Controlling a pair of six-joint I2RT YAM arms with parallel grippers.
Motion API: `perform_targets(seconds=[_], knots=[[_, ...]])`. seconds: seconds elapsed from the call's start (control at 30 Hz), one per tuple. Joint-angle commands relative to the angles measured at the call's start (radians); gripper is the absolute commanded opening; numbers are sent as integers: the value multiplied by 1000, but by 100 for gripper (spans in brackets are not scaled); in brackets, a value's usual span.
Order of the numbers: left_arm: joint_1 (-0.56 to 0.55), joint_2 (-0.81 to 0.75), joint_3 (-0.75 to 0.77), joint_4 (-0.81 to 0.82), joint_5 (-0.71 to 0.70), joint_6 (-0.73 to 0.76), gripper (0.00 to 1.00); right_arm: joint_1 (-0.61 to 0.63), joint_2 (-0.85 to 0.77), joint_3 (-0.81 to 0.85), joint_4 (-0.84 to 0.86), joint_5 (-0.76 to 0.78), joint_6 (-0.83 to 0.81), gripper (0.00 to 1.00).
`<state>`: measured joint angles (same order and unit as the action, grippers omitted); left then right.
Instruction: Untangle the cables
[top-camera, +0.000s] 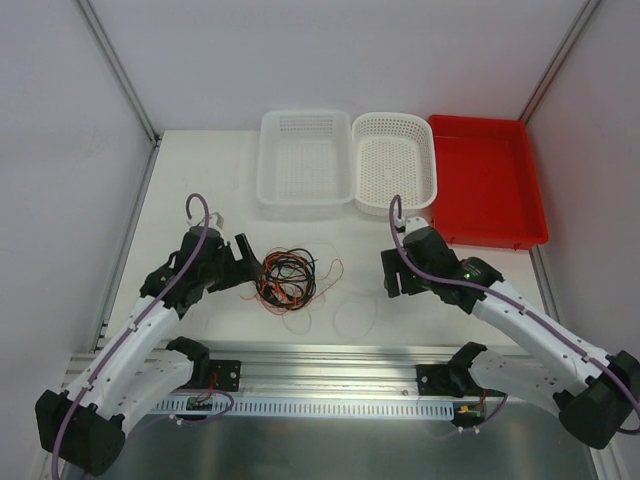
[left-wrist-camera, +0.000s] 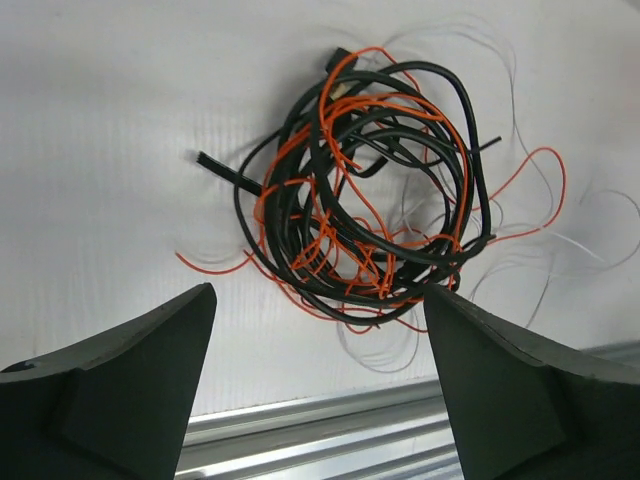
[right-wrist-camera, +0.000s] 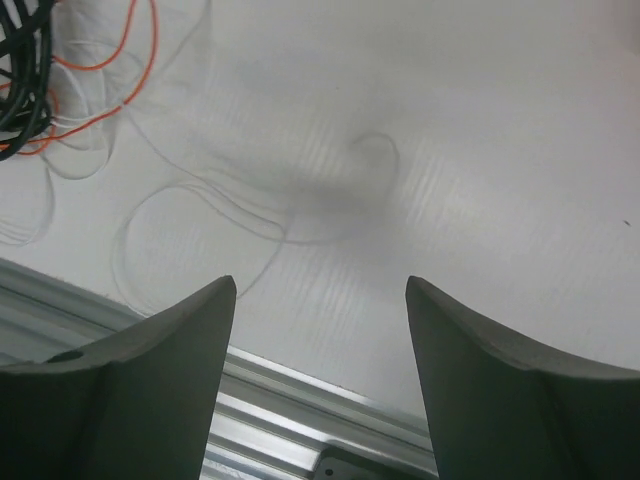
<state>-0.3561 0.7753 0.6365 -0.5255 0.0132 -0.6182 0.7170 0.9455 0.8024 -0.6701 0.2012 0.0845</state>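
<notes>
Two white baskets (top-camera: 305, 205) and a red tray (top-camera: 487, 180) stand beyond tangled cables (top-camera: 288, 278).

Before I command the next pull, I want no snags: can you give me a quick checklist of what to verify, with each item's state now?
1. Left gripper open, nothing held: ok.
2. Right gripper open, nothing held: ok.
3. Cables separated: not ok; black and orange strands lie in one knotted bundle.
4. Free end to grab: ok; a black plug end sticks out of the bundle.
5. White wire loops clear of the front rail: cannot tell; they lie close to it.
</notes>
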Motion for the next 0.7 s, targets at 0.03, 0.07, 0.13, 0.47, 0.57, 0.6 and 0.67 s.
perform_targets(seconds=[0.03, 0.07, 0.13, 0.47, 0.57, 0.6, 0.67], knots=[[-75, 74, 69, 12, 77, 5, 87, 33, 119, 47, 165, -163, -129, 73], [-120, 108, 77, 12, 36, -1, 87, 33, 140, 49, 199, -183, -138, 73], [-162, 149, 97, 21, 1, -11, 88, 33, 203, 52, 231, -257, -169, 73], [-215, 449, 94, 168, -107, -81, 82, 35, 417, 46, 383, -350, -212, 63], [-216, 527, 75, 212, -122, -101, 78, 36, 415, 24, 394, -364, -213, 46], [-216, 545, 69, 219, -130, -104, 77, 35, 405, 20, 391, -364, -213, 38], [-216, 593, 65, 228, -136, -112, 73, 35, 347, 12, 363, -346, -210, 9]])
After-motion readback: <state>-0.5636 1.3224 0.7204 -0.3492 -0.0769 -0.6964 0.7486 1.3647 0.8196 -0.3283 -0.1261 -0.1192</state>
